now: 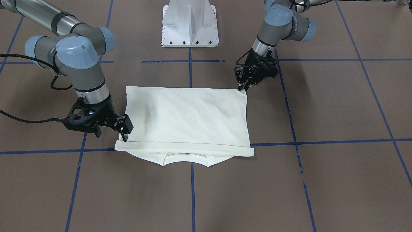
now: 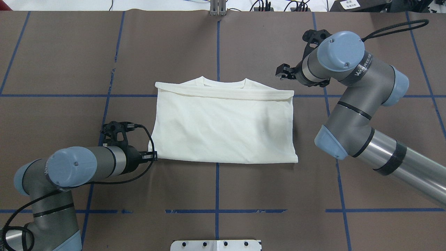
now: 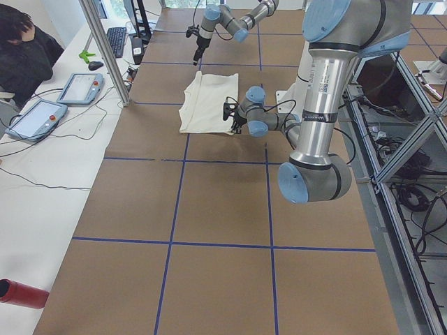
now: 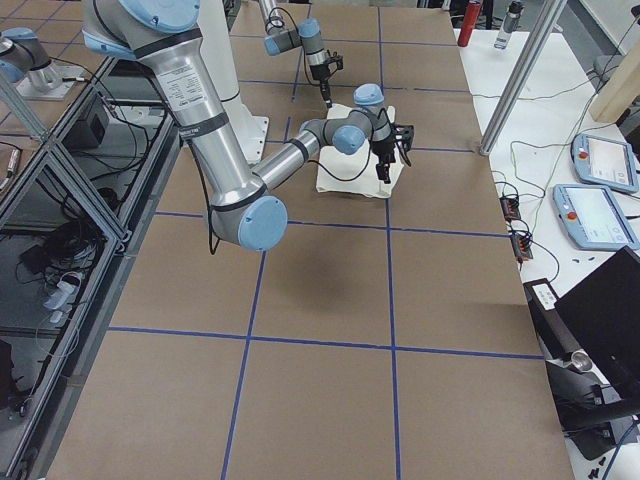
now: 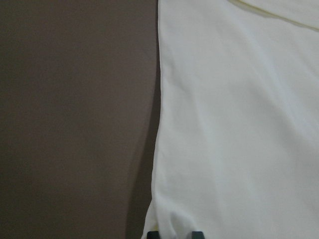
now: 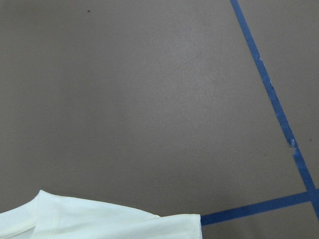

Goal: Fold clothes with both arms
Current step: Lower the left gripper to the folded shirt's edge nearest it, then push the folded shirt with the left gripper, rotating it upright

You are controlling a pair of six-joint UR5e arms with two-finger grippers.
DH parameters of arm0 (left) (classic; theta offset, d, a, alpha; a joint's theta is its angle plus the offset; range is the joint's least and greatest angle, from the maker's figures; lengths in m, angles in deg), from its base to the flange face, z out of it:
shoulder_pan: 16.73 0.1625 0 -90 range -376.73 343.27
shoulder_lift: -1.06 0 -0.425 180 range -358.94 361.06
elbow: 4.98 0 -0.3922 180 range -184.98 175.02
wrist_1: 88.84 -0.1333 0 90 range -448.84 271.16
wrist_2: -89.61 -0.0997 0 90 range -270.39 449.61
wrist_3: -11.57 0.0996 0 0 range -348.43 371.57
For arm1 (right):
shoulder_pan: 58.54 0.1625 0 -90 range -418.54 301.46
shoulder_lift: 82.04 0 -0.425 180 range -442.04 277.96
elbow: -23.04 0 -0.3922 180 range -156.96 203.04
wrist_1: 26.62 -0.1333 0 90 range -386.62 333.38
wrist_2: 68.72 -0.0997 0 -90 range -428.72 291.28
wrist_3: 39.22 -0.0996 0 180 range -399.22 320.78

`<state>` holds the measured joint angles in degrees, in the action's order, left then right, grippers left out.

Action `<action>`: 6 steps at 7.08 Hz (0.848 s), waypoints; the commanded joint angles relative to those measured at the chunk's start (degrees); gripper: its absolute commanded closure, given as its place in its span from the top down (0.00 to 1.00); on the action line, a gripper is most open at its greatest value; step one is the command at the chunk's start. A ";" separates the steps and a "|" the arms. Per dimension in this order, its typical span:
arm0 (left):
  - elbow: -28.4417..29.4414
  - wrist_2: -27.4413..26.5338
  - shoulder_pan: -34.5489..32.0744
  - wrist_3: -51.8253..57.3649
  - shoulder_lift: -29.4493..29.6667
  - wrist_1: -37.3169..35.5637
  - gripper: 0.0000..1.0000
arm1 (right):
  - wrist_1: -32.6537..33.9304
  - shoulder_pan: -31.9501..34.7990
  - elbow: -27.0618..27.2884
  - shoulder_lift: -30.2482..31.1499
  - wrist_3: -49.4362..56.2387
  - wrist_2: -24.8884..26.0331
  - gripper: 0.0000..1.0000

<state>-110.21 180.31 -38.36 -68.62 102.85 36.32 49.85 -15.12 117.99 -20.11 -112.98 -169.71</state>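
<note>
Cream-white long-sleeved T-shirt (image 2: 223, 129) lies folded, plain side up, mid brown paper-covered bench (image 2: 69, 52). Left gripper (image 1: 242, 87) is narrow, straddling the near corner. Right gripper (image 1: 125, 133) sits over the far opposite corner; it is wide open. We judge we're between folds. Next needs firm pinches through all layers.

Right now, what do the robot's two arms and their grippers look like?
Both the left arm and the right arm are jointed grey-silver tubes with light-blue round joint caps. The right arm carries white lettering near its wrist and a black band on its silver tube. Black braided cables run to both wrists. The left gripper and right gripper are black two-finger units.
</note>
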 commanded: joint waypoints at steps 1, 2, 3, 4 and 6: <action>0.29 -0.09 0.01 0.12 -0.19 -0.01 0.00 | 0.00 -0.09 -0.03 0.03 -0.16 0.09 1.00; 0.21 -0.09 -0.52 0.82 -0.28 -0.01 0.00 | 0.00 -0.09 0.06 0.03 -0.24 0.09 1.00; -0.49 -0.09 -1.39 3.09 -0.55 -0.01 0.00 | 0.00 -0.09 0.06 0.03 -0.33 0.09 1.00; -0.15 -0.09 -3.31 6.15 -0.72 -0.01 0.00 | 0.00 -0.17 0.06 0.03 -0.33 0.09 1.00; 3.87 0.00 -10.15 14.32 -0.38 0.17 0.00 | 0.00 -0.17 0.06 0.03 -0.33 0.09 1.00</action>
<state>-109.00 180.28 -44.54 -59.12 102.30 36.39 49.84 -15.28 118.04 -20.08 -113.30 -169.62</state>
